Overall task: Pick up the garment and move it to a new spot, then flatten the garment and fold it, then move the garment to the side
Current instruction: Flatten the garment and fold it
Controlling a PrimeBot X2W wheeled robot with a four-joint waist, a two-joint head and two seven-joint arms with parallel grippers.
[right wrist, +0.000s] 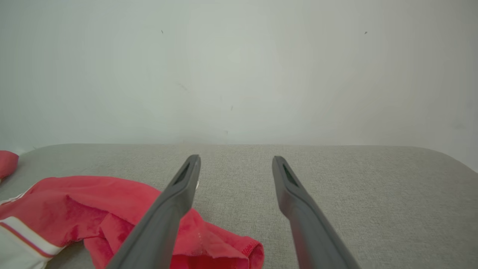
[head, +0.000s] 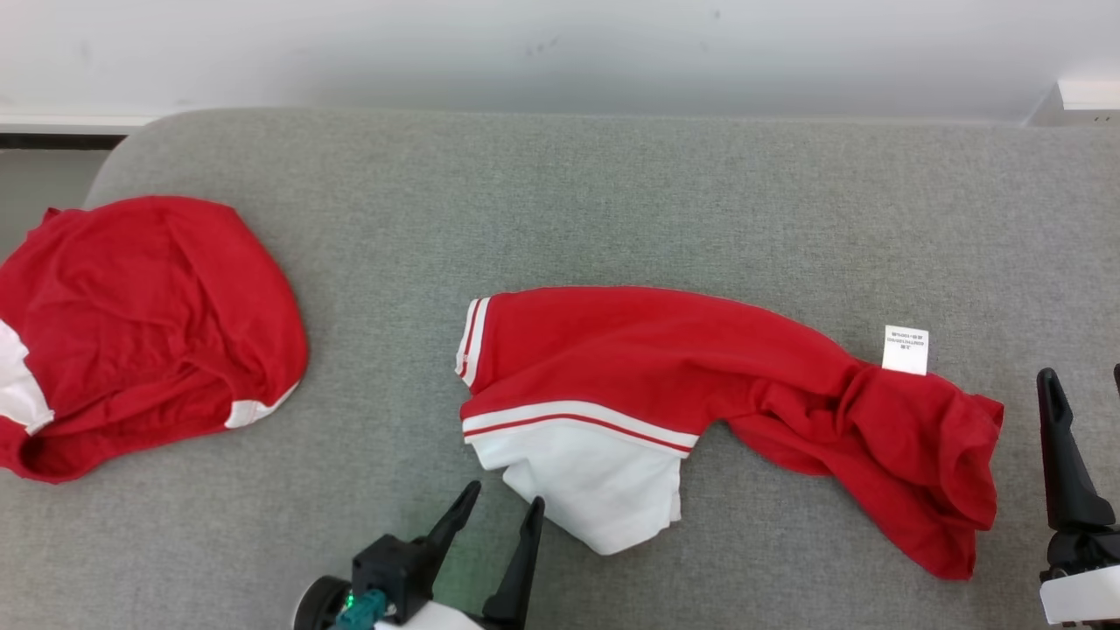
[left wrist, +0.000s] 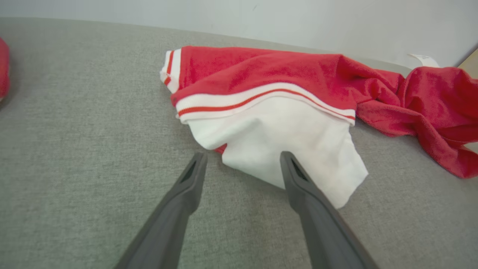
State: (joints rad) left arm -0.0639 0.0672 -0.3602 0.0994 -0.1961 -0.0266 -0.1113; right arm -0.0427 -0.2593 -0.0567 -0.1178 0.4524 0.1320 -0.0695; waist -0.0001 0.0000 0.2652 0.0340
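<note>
garment (head: 665, 376): red and white, rumpled mid-surface (head: 612, 192), white part nearest, red end trailing right (tag (head: 905, 349) sticking out on the far side)
left pincer (head: 505, 495): open, empty, just beside the white part
right pincer (right wrist: 236, 160): open, empty, right of red end
second garment (head: 140, 324): red heap at left, well apart

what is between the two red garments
Nothing. In the head view, the stretch between the left garment and the middle garment is bare grey cushion.
</note>
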